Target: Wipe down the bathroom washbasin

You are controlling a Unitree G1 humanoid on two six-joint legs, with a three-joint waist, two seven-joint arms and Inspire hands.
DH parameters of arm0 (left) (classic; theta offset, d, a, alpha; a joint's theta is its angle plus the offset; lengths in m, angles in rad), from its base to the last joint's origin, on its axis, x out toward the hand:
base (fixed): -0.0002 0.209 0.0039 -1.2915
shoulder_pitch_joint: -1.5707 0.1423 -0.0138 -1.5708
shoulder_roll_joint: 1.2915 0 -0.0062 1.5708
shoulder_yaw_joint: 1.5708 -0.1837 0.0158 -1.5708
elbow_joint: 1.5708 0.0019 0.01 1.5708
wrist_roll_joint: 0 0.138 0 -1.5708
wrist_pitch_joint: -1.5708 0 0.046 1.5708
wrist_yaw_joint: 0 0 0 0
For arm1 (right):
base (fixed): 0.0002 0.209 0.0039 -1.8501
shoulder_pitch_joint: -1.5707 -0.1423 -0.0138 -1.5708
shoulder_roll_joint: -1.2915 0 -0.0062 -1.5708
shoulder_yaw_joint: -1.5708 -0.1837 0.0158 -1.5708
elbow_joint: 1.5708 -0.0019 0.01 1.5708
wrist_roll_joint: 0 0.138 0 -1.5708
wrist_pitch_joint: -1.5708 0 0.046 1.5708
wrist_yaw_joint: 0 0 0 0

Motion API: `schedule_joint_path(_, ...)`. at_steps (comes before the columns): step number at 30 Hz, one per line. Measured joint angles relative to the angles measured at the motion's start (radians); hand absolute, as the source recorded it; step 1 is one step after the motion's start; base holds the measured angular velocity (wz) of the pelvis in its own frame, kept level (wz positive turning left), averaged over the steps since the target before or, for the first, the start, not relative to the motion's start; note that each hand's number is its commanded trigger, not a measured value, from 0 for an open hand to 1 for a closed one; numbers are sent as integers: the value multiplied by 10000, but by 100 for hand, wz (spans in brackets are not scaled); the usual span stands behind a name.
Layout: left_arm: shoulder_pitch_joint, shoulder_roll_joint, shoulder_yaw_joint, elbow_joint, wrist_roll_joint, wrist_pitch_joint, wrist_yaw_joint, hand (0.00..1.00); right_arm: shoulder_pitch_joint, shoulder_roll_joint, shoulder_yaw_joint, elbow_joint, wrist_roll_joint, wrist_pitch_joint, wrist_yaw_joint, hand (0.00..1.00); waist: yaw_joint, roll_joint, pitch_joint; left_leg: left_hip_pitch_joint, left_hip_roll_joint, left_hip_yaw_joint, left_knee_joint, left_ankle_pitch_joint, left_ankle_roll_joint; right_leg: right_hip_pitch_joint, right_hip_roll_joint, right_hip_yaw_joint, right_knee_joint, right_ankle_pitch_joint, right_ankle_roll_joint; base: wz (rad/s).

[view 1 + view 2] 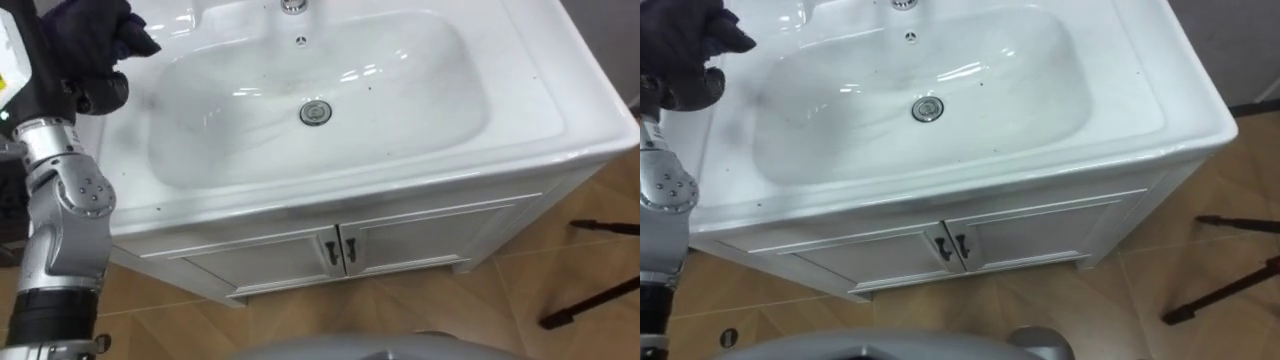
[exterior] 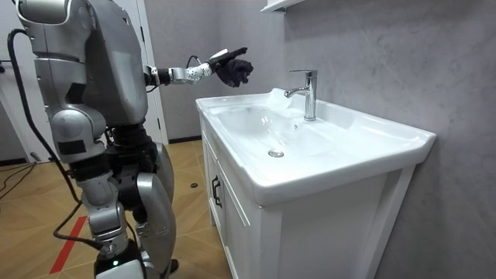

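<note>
The white basin stands before me on a white cabinet, with a round drain in the middle of its bowl and a chrome tap at the back. Small dark specks and faint smears lie on the bowl's left side. My left hand is stretched out over the basin's back left corner, held above the rim. A dark cloth is bunched round its fingers and hangs from them. The cloth is in the air, apart from the bowl.
Two cabinet doors with dark handles are below the basin's front edge. Black stand legs lie on the wooden floor at the right. A grey wall runs behind the tap. I stand close to the cabinet's front.
</note>
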Motion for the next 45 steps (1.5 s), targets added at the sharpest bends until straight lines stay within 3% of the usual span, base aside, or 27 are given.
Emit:
schedule_joint_path(4,67,-2,-13,710,3,302,-278,0,-144,8,171,-6,0,21,149,0,-7,-80,3,-11,0,-1,10,0,0,-12,-1,-3,12,0,0,1)
schedule_joint_path(5,75,-2,-12,838,16,394,-420,29,-145,6,166,-19,-12,118,204,0,-10,-135,5,-22,-1,-18,14,0,0,-8,-1,-10,-5,0,1,5)
schedule_joint_path(6,148,-3,-12,894,16,506,-518,48,-161,5,164,-31,-20,210,262,0,-6,-176,-3,-23,-5,-19,12,0,0,4,-1,-12,-14,1,2,4)
schedule_joint_path(7,207,-5,-12,910,16,542,-547,100,-164,5,164,-34,-20,216,267,0,-9,-192,-6,-21,-7,-21,13,0,0,12,-2,-15,-17,3,5,0)
schedule_joint_path(11,463,-70,-15,1030,15,700,-896,100,-156,10,151,-24,-19,207,269,0,-29,-201,-1,-10,-10,-17,10,0,0,19,-1,-13,-18,18,16,0)
schedule_joint_path(16,502,-133,-39,1702,7,712,-901,100,-157,10,143,-17,21,213,214,0,-104,-57,62,-33,-7,-32,11,0,0,10,1,-29,-28,19,13,0)
schedule_joint_path(21,502,-355,-45,2009,6,712,-897,100,-179,12,144,-25,35,207,27,0,-137,-14,46,-27,-8,-33,11,0,0,8,1,-22,-24,19,13,0)
schedule_joint_path(34,501,-378,-45,2008,8,710,-853,100,-274,13,122,-35,41,204,-124,0,-355,12,26,-33,-8,-32,5,0,0,12,6,-22,-39,19,13,0)
schedule_joint_path(35,502,-378,-45,2007,11,710,-853,67,-272,13,123,-37,40,204,-124,0,-349,21,20,-30,-8,-32,8,0,0,11,5,-16,-38,19,13,0)
schedule_joint_path(36,502,-378,-43,2008,38,709,-853,12,-273,13,119,-37,23,202,-123,0,-342,31,12,-29,-8,-30,10,0,0,9,4,-14,-34,19,14,0)
schedule_joint_path(37,501,-377,-43,2008,98,708,-853,0,-273,13,115,-37,16,203,-123,0,-334,34,10,-27,-8,-29,13,0,0,7,4,-10,-32,19,13,0)
schedule_joint_path(45,500,-377,-37,2004,1393,701,-852,0,-184,11,-44,-52,-25,205,-201,0,-316,57,0,-33,-7,-33,33,0,0,6,4,-7,-24,17,11,0)
